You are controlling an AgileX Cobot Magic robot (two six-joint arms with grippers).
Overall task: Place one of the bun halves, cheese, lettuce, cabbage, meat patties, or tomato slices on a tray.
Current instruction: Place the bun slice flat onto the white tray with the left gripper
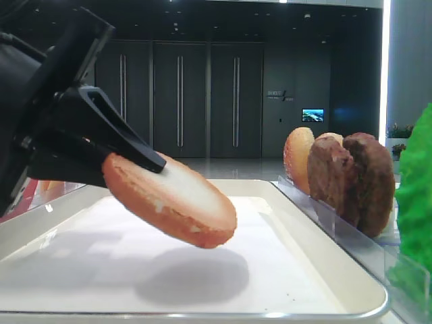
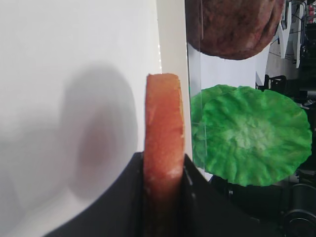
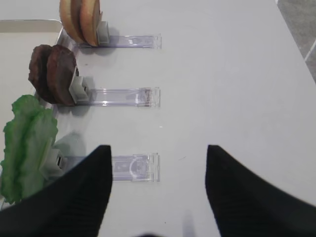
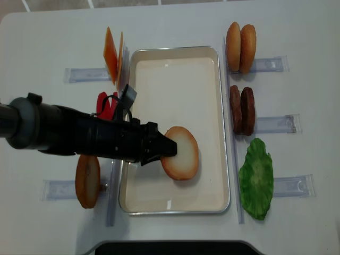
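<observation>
My left gripper [image 4: 164, 147] is shut on a bun half [image 4: 180, 153], a golden-brown disc with its pale cut face up. The bun [image 1: 175, 199] hangs tilted a little above the white tray [image 1: 101, 263], clear of the liner, with its shadow beneath it. In the left wrist view the bun's edge [image 2: 163, 123] stands pinched between the black fingers, over the tray's right part [image 4: 226, 133]. My right gripper [image 3: 157, 158] is open and empty over bare table. Cabbage is in view.
Clear racks flank the tray. On the right stand two bun halves [image 4: 240, 47], the meat patties [image 4: 242, 110] and the lettuce [image 4: 256, 178]. On the left are the cheese [image 4: 112, 56], the tomato slices [image 4: 103, 103] and another bun [image 4: 87, 180].
</observation>
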